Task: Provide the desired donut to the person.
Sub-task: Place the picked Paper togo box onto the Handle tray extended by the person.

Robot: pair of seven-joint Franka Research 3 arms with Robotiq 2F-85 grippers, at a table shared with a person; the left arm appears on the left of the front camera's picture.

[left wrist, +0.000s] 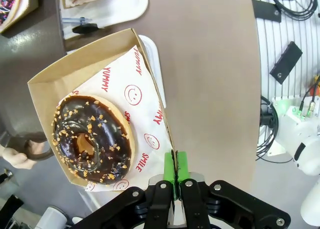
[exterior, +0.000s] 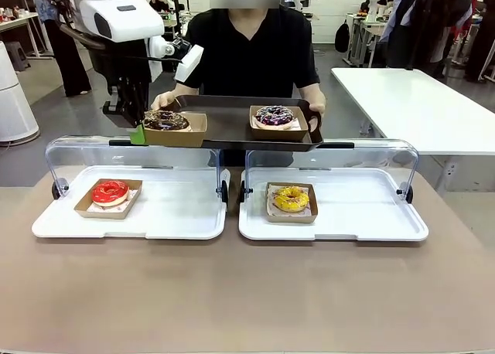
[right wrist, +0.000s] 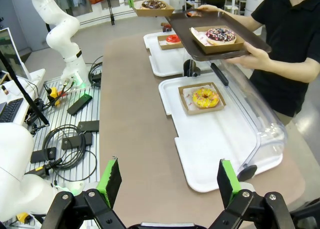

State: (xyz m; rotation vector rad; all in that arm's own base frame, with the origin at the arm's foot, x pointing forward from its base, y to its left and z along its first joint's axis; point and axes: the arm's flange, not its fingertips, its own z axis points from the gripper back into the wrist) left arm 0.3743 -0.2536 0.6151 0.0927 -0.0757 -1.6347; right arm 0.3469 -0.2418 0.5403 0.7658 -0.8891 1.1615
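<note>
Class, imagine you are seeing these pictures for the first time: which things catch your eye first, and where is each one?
The left hand, shut on the edge of a cardboard tray, holds the chocolate donut over the dark serving tray that the person holds out at the far side. A purple-iced donut already sits on that tray. Below, a red donut and a yellow donut lie on white display trays under raised clear lids.

Glossy chocolate donut (left wrist: 91,139) sits in a matt cardboard tray (left wrist: 80,74) lined with printed paper (left wrist: 142,99).
</note>
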